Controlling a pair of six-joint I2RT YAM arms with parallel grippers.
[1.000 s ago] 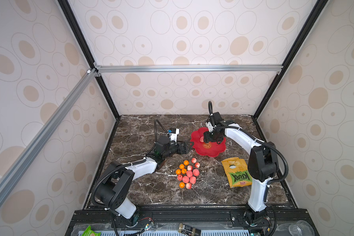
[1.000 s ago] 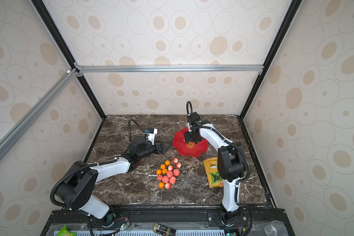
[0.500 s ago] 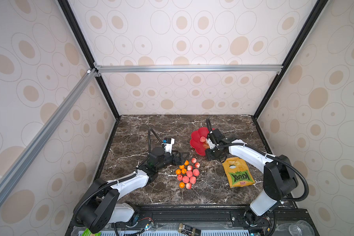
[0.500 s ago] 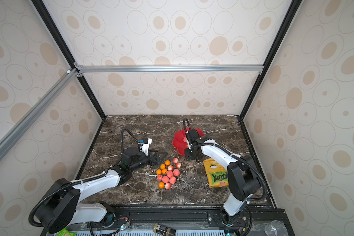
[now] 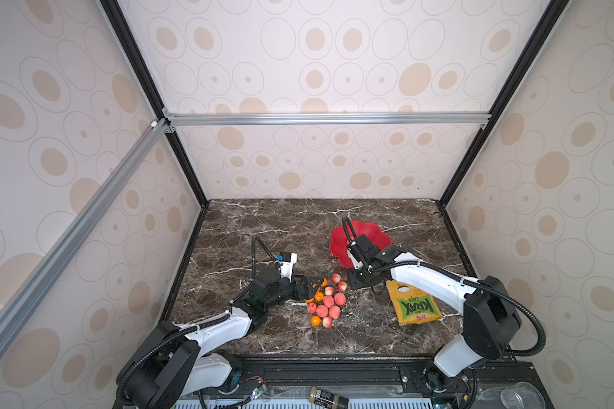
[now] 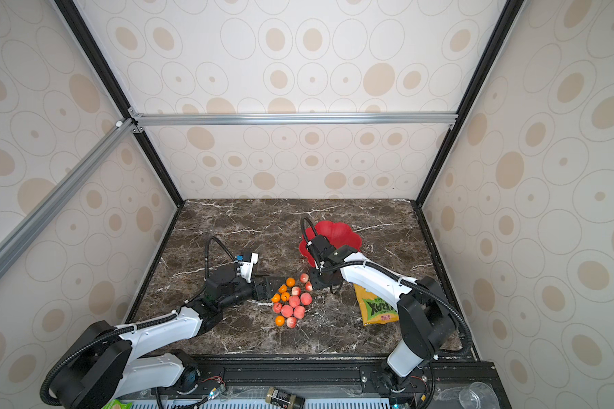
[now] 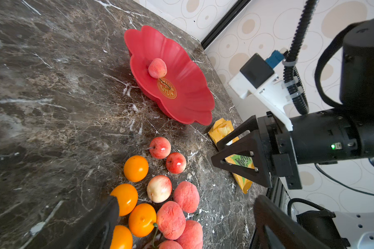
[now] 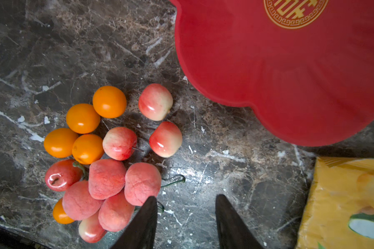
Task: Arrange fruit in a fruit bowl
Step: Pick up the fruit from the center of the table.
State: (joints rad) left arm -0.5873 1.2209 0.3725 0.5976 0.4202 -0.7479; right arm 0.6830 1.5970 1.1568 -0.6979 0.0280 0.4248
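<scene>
The fruit [image 5: 328,301] [image 6: 294,301], pink-red and orange pieces, lies in a cluster on the marble, front of centre. One pink fruit [image 7: 157,68] sits in the fruit bowl [image 7: 192,97] [image 5: 369,232] [image 6: 339,230], a red scalloped dish with a gold emblem. My left gripper [image 5: 312,285] [image 7: 187,199] is open at the cluster's left edge, its fingers straddling several pieces without gripping any. My right gripper [image 5: 360,279] [image 8: 185,197] hangs open over bare marble just right of the cluster [image 8: 106,179], beside the bowl's [image 8: 268,64] near rim, holding nothing.
A yellow-green snack bag [image 5: 413,304] [image 6: 378,308] [image 8: 343,204] lies right of the right gripper. Patterned walls close in three sides. A black rail runs along the front edge, with a small jar [image 5: 328,400] below it.
The right arm has come away from over the bowl and dropped forward beside the fruit cluster. The left arm has reached forward until its open fingers meet the cluster's left edge.
</scene>
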